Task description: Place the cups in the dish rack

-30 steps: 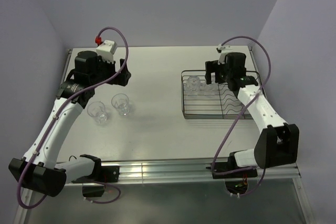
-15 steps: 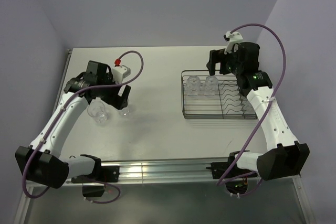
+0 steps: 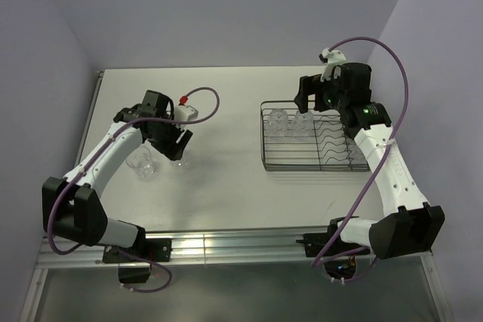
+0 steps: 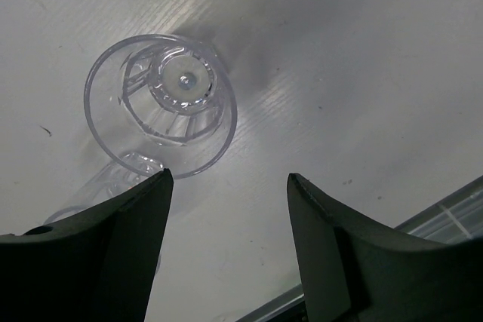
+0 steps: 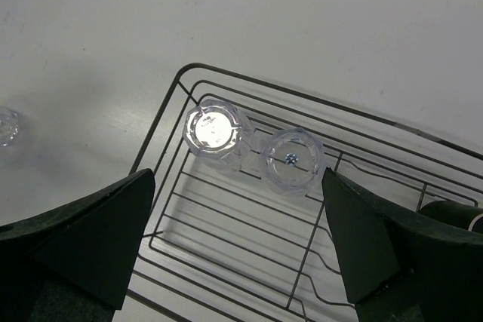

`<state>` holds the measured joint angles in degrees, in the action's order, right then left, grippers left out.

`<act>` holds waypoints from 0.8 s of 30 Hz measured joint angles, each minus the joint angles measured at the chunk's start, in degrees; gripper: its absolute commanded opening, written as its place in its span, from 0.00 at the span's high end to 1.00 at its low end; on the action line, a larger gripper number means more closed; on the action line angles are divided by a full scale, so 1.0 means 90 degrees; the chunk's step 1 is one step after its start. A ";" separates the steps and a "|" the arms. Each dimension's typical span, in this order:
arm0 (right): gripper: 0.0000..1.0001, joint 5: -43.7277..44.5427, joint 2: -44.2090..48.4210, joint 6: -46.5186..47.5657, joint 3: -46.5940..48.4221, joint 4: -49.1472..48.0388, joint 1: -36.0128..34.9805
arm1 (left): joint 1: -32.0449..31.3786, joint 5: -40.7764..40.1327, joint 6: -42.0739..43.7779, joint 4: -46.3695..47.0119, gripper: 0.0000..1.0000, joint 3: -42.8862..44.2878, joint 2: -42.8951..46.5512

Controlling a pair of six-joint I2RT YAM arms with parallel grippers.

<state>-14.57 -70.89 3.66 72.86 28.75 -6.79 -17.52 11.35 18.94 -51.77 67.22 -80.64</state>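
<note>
The left gripper is wide open and holds nothing; it hangs over an upright tumbler on the table, well apart from the rack. The right gripper, open and empty too, is above two cups in the rack. The tumbler is not centred between the left jaws, so one may hit the rim and tip it against the second tumbler nearby.
</note>
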 measured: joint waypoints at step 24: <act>0.00 -0.0350 -0.0070 -0.0301 -0.0068 -0.0017 -0.0010 | -0.0534 -0.0901 0.0651 0.1287 0.83 -0.0486 -0.1064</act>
<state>-17.72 -71.53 0.95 72.25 28.60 -6.87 -22.33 3.25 24.80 -40.18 62.85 -90.21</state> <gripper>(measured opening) 0.998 0.297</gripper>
